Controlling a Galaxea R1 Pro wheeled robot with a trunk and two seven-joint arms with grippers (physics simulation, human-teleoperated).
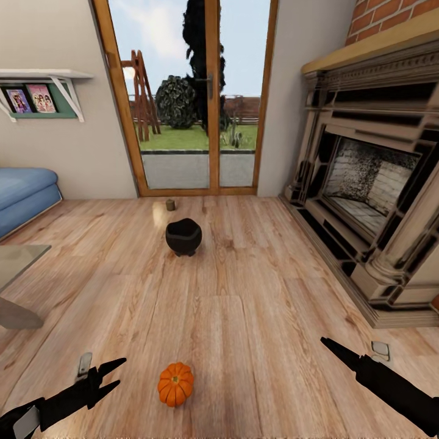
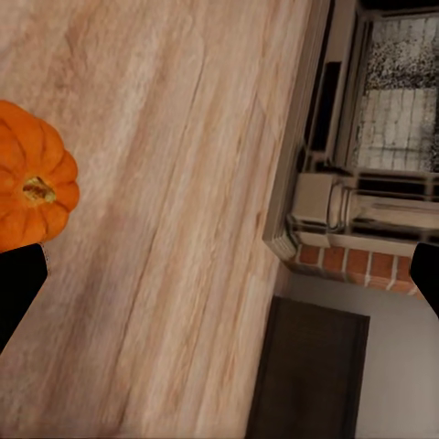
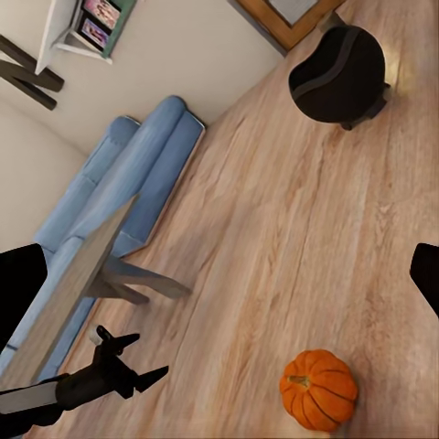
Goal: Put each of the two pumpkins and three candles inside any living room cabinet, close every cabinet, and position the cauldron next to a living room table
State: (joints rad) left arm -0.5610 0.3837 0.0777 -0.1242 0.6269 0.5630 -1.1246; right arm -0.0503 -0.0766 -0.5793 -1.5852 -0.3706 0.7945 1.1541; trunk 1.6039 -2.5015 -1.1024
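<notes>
Wooden floor carries pumpkin and cauldron beside fireplace.

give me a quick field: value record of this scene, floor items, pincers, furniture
pumpkin: pumpkin upright on the wood floor, between the two arms
cauldron: cauldron on the floor, farther ahead toward the glass door
candle: small candle on the floor by the door
left pincer: left pincer open, empty, beside the pumpkin
right pincer: right pincer empty, jaw state unclear
table: glass table corner at left
other: blue sofa, fireplace
</notes>
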